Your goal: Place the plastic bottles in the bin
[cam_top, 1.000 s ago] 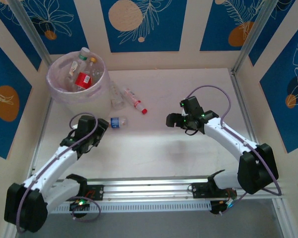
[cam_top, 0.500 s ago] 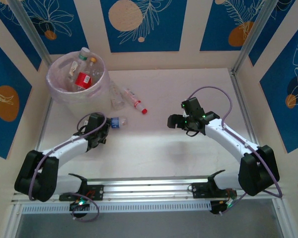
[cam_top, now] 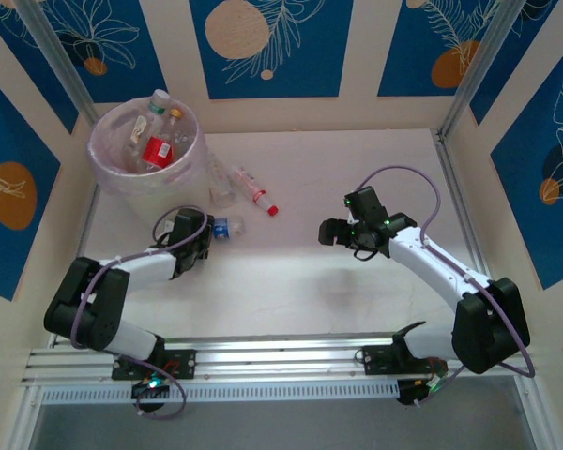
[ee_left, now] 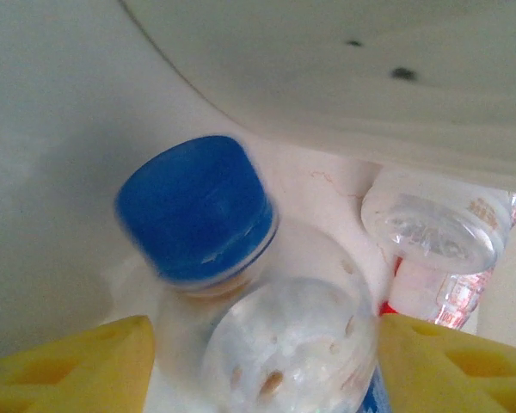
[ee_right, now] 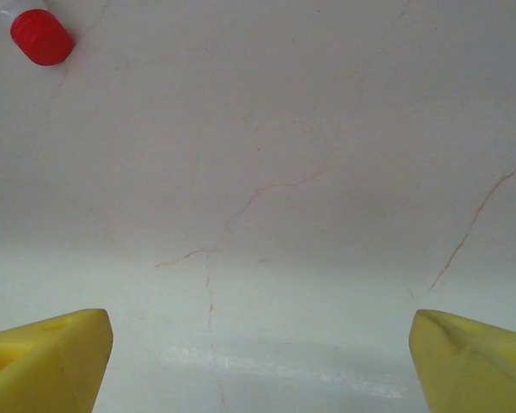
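red print on the clear bottle (ee_left: 439, 249), too blurred to read. blue label on the blue-capped bottle (cam_top: 225, 228), lying on the desk (cam_top: 291, 281) near the bin (cam_top: 122, 186). yellow fingers (ee_left: 77, 361) of the left hand (cam_top: 205, 232) either side of that bottle, right at its body; cannot tell whether gripping. right hand (cam_top: 328, 231) wide open over the desk, holding nothing. in the bin, a red-labelled bottle (cam_top: 157, 150) among others.

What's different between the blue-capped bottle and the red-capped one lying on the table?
The blue-capped bottle has a blue label; the red-capped bottle has red markings. The blue-capped bottle sits between the left hand's yellow fingers; the red-capped bottle lies free, farther from the arms. Both are clear plastic and lie on their sides on the table, outside the bin.
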{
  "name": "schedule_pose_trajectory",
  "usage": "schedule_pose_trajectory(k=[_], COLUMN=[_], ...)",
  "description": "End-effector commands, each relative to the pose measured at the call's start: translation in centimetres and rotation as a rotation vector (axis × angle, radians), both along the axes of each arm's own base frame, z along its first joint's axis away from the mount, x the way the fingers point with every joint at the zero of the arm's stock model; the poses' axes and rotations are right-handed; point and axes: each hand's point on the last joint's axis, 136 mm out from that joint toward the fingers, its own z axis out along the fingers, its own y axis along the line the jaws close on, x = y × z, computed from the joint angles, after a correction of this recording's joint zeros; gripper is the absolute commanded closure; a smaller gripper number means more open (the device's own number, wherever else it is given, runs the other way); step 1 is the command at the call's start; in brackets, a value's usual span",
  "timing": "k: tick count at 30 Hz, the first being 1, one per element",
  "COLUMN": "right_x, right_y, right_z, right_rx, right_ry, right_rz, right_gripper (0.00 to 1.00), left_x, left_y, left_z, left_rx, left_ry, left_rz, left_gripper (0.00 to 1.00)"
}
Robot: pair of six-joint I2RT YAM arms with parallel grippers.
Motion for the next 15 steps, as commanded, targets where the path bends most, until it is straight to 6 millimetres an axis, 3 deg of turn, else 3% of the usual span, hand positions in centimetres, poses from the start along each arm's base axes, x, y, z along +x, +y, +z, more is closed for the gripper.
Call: schedule_pose_trajectory(k=[1,7,15], right_x=[-0.4,-0.3,0.2], right_y=[-0.7,-0.6,0.0], right_z=[0.2,0.0,-0.2], right_rx=[-0.009,-0.010,0.000], right_ry=[-0.001,0.001,0.005], right_rz=[-0.021,-0.015,-0.002], right_gripper=[0.10,0.10,0.10], left_x=[-1.7,-4.2,-9.2], left_y=[0.2,0.8,1.0], left_z=[-1.8,-0.6,-0.1], left_rx=[0.016,0.061,0.103], left_ry=[0.067,0.083,0.139], left_rz=[0.010,-0.029,-0.163], left_gripper=[0.39,0.42,0.45])
